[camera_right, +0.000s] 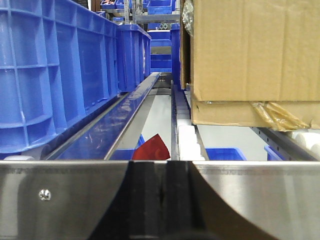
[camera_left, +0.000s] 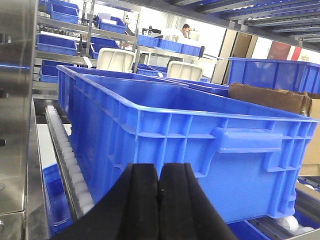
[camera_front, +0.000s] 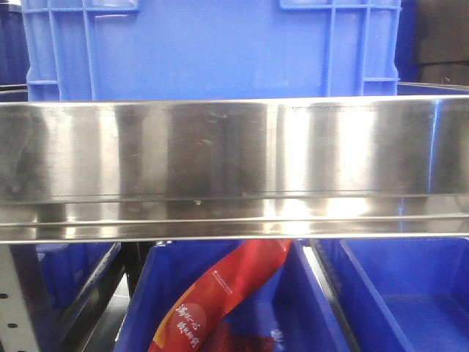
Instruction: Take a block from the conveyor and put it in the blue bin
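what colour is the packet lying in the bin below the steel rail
Red, with white lettering; the packet shows best in the exterior front-facing view.

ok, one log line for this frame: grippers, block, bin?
left gripper: shut, empty | right gripper: shut, empty | block: not in view | blue bin: ahead of left gripper | conveyor: in view

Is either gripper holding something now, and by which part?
Nothing is held: the left gripper and right gripper both have jaws closed together, with nothing between.

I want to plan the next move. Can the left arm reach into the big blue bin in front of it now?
Probably yes. The left gripper is shut, just before the blue bin; nothing stands between them, but it sits below the rim and must rise first.
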